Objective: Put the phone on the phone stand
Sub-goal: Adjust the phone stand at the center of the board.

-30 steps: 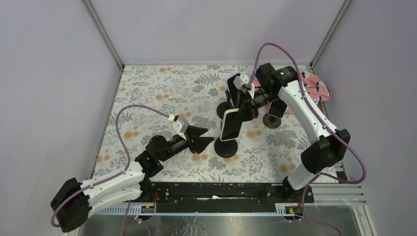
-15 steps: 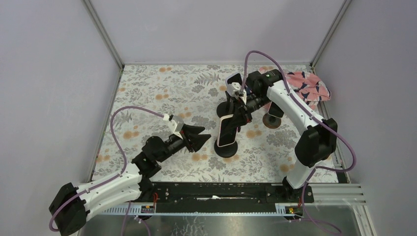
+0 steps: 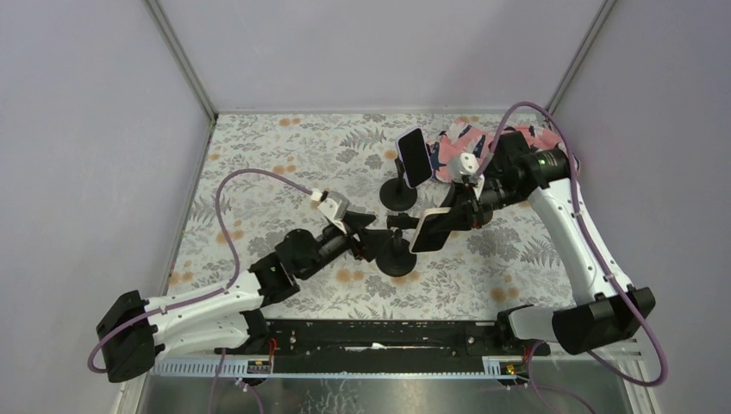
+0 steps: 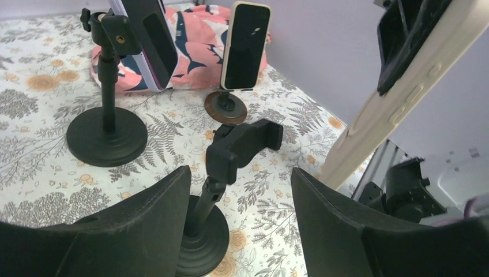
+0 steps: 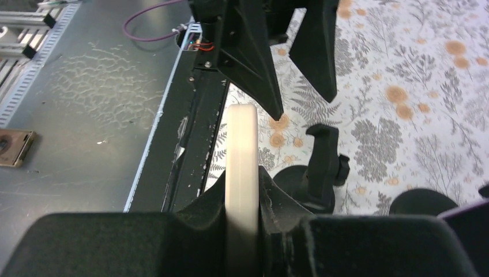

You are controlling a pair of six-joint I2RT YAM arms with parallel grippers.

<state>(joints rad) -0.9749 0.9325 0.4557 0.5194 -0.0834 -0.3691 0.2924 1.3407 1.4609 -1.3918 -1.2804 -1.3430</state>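
My right gripper (image 3: 455,214) is shut on a cream-cased phone (image 3: 430,229) and holds it tilted in the air, just right of the black stand's clamp (image 3: 397,222). The right wrist view shows the phone edge-on (image 5: 241,144) between my fingers, with the stand (image 5: 324,161) beyond it. My left gripper (image 3: 366,236) is open at the stand's left. In the left wrist view the stand's post (image 4: 210,193) rises between my open fingers (image 4: 147,225), close to the left one. There the clamp (image 4: 245,144) is empty and the phone (image 4: 398,109) hangs at the upper right.
A second black stand (image 3: 398,195) holds a dark phone (image 3: 414,158) behind the first. A third phone (image 4: 245,46) stands on a small round base (image 4: 226,107). A pink patterned cloth (image 3: 457,141) lies at the back right. A black rail (image 3: 379,335) runs along the near edge.
The right arm swung right and tipped the phone from upright over the stand to tilted beside the clamp. The left gripper moved right, up to the stand's post.
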